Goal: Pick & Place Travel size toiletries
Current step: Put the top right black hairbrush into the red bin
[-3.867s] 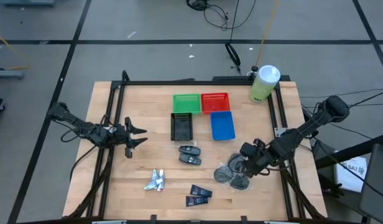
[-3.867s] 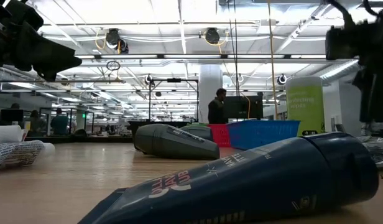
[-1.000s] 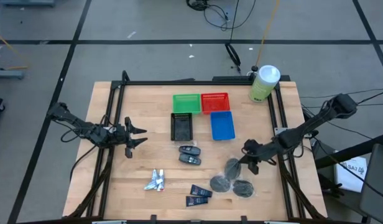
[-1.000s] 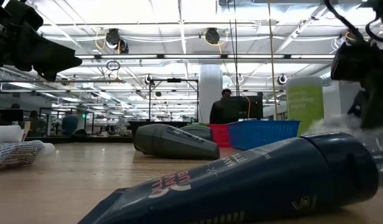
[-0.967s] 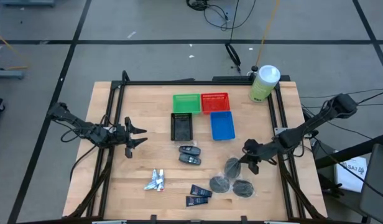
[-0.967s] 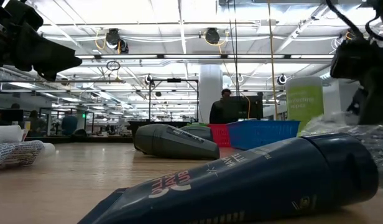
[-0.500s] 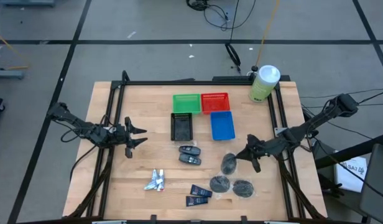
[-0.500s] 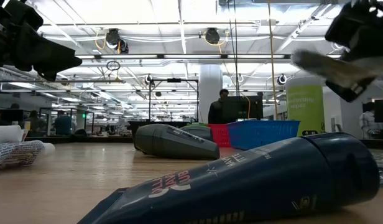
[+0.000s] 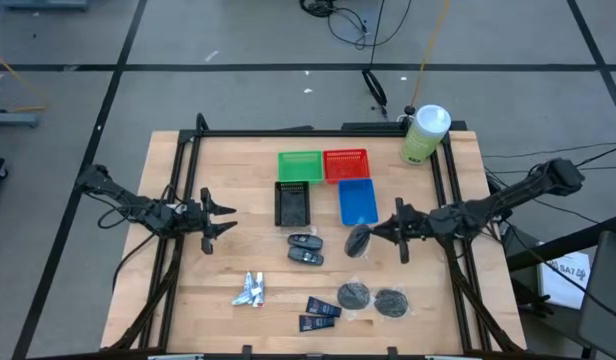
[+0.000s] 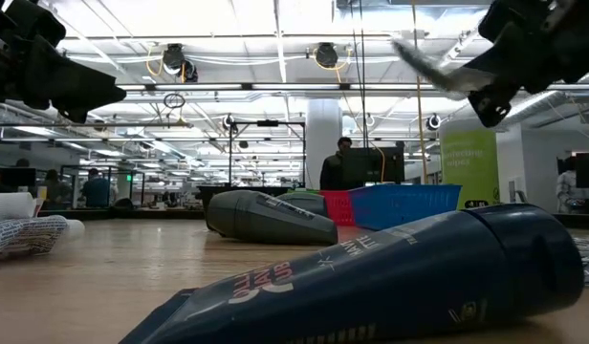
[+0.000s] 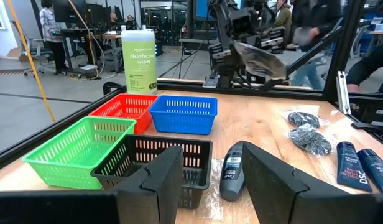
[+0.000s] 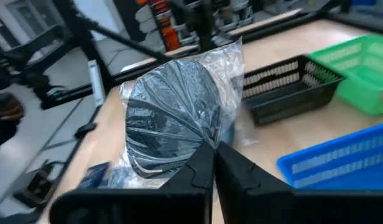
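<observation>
Since a second ago your right tool (image 9: 376, 233) has lifted one grey disc (image 9: 359, 240) off the pile at the near right and carried it leftward and farther back, so it now hangs just near of the blue bin (image 9: 357, 202); the left tool (image 9: 220, 220) has stayed put over the left of the table (image 9: 228, 170), its fingers spread and holding nothing.

Going left to right, watch these risks. The silver tubes (image 9: 250, 290), navy packets (image 9: 320, 314) and black oval pieces (image 9: 305, 248) lie clear of your path. The disc is where trouble sits: your right tool is clenched only on the edge of its clear wrapper (image 12: 232, 59), so I judge a quick swing could let the film slip, dropping it short of a bin. Two more discs (image 9: 373, 298) remain on the table near right.

The held disc sticks out left of the fingertips (image 12: 201, 171), tilted, above the table.
</observation>
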Robot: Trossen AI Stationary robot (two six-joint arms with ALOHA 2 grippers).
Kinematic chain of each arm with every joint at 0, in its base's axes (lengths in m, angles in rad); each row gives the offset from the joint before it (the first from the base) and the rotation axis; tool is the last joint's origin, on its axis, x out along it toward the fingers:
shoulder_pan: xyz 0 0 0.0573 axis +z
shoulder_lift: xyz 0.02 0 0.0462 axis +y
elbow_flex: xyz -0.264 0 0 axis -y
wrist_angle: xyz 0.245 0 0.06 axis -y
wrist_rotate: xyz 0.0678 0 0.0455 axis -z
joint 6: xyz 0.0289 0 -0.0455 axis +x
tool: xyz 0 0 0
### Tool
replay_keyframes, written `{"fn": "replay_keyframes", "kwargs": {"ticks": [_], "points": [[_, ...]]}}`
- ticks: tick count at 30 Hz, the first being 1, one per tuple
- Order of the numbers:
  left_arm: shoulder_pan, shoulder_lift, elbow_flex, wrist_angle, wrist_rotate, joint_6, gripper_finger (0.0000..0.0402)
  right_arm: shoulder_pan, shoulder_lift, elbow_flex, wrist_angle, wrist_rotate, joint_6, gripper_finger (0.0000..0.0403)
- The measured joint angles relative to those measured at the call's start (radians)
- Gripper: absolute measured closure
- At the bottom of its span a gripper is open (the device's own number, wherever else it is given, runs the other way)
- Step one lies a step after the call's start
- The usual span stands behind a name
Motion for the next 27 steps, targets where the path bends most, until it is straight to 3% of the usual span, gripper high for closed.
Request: {"fn": "replay_keyframes", "kwargs": {"ticks": [8,18,22,27], "points": [[0.000,0.000,0.000,0.000,0.000,0.001,0.0238,-0.134,0.022,0.001,0.054,-0.001,-0.121,0.0403],[0.000,0.000,0.000,0.002,0.000,-0.004,0.0238,-0.346,0.149,0.015,0.243,-0.009,-0.222,0.0403],[0.000,0.000,-0.001,0.002,0.000,-0.004,0.0238,-0.444,0.194,0.077,0.215,-0.088,-0.222,0.0403],[0.000,0.000,-0.001,0.003,0.000,-0.004,0.0238,-0.546,0.253,0.210,0.044,-0.139,-0.247,0.0403]]}}
